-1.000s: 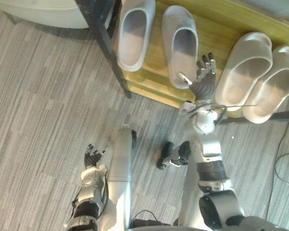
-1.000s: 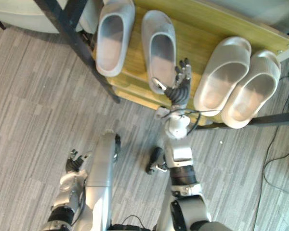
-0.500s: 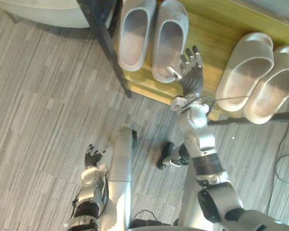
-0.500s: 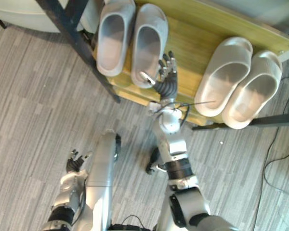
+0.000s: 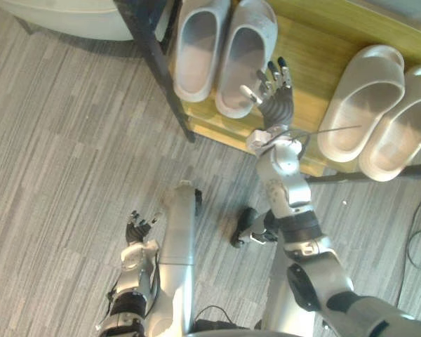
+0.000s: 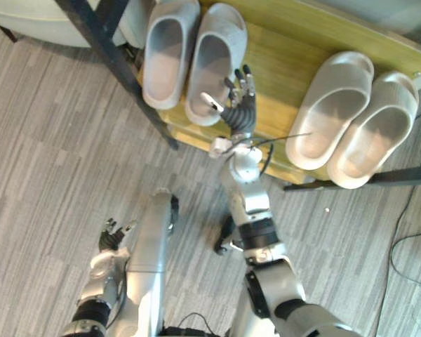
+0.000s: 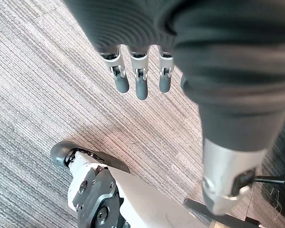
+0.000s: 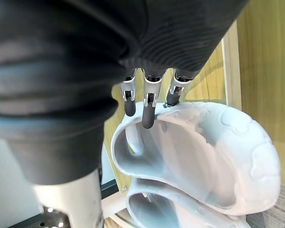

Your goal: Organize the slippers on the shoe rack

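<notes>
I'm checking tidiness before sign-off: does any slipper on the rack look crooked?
No. The right pair points nearly straight in on the wooden shelf, heels at its front edge, like the left pair. At the left pair, the right hand rests straight fingers against the inner slipper near its heel.

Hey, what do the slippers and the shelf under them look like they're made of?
Slippers: probably moulded foam or soft rubber, matte pale grey; thick rounded one-piece walls, no seams visible. Shelf: looks like bamboo or light wood, smooth and yellowish with fine straight grain.
</notes>
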